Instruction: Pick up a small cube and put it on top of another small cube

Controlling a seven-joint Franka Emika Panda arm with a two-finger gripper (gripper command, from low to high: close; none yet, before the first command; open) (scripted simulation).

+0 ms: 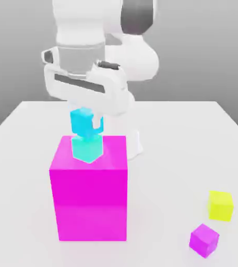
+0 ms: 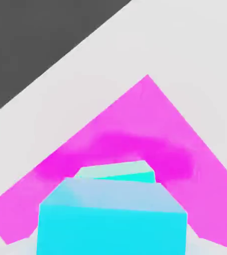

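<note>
The small sky-blue cube [image 1: 81, 121] is held just above the small teal cube [image 1: 86, 148], which rests on a large magenta cube [image 1: 90, 193]. My gripper [image 1: 86, 125] hangs straight down around the sky-blue cube, with the white hand just above it. In the hand view the sky-blue cube [image 2: 110, 219] is very close, the teal cube [image 2: 118, 172] peeks out beneath it, and the magenta cube's top face [image 2: 135, 129] spreads below both.
A small yellow cube [image 1: 221, 205] and a small magenta cube [image 1: 204, 240] lie on the white table [image 1: 16, 156] at the exterior view's right, near the front. The robot's white base stands behind the magenta block.
</note>
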